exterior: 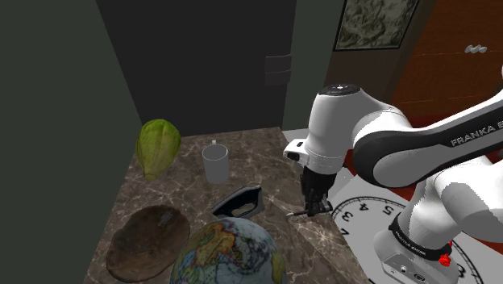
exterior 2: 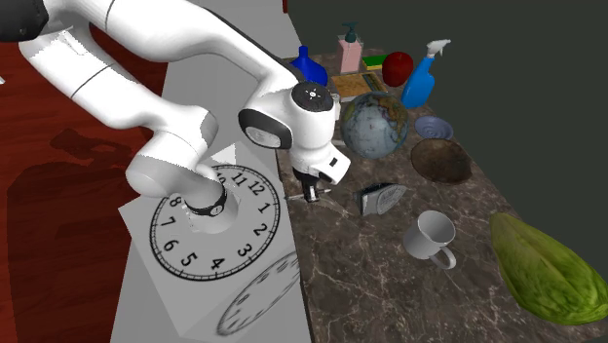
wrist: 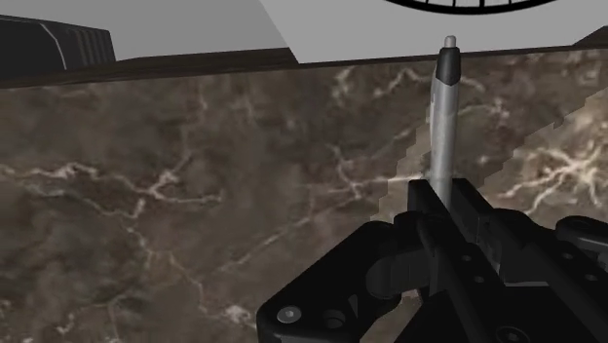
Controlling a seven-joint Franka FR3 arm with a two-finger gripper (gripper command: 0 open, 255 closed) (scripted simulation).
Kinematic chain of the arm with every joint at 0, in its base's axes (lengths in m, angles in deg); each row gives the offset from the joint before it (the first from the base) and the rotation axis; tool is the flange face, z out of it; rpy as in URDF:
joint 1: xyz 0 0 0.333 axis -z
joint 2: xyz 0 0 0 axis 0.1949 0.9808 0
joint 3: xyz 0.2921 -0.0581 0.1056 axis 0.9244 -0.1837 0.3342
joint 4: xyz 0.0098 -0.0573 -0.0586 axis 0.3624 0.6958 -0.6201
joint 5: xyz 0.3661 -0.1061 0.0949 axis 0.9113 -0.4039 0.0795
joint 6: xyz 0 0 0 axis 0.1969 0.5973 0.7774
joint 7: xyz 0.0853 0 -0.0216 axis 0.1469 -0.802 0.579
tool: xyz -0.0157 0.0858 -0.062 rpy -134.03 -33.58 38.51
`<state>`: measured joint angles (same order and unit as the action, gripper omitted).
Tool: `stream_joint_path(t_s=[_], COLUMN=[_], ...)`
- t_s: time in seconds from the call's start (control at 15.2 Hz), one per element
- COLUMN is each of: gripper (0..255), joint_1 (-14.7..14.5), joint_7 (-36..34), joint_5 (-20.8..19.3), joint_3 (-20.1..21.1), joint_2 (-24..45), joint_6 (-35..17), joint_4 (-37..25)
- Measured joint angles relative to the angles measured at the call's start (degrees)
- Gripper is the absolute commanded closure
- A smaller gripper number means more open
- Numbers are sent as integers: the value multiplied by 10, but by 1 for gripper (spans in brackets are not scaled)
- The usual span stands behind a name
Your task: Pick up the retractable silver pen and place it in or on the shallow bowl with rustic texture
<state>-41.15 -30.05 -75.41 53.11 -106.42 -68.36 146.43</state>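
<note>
The silver pen point(wrist: 444, 107) with its dark upper band is clasped between my black fingers, and its button end sticks out past them. My gripper point(wrist: 443, 195) is shut on it, low over the marble counter near the edge by the stand. In the shoulder view the gripper point(exterior: 317, 203) points down and the pen point(exterior: 298, 213) juts out to that view's left. The shallow brown rough-textured bowl point(exterior: 149, 238) lies at the counter's near left, beyond a globe from the gripper point(exterior 2: 312, 188). The bowl point(exterior 2: 440, 159) holds nothing.
Between gripper and bowl stand a globe point(exterior: 226, 254) and a dark iron-like object point(exterior: 240, 202). A grey mug point(exterior: 215, 163) and a green leafy vegetable point(exterior: 159, 147) sit farther along. Bottles, a red apple point(exterior 2: 397, 68) and a small blue bowl point(exterior 2: 434, 127) crowd the far end.
</note>
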Motion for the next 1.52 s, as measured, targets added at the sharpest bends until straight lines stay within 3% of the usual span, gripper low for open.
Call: stream_joint_path(t_s=[0.99,1.52], gripper=[255,255], joint_1=[6,9], joint_7=[-12,-20], joint_5=[-21,-28], joint_3=[-17,-21], joint_2=[-74,-77], joint_6=[149,207], joint_4=[-74,-130])
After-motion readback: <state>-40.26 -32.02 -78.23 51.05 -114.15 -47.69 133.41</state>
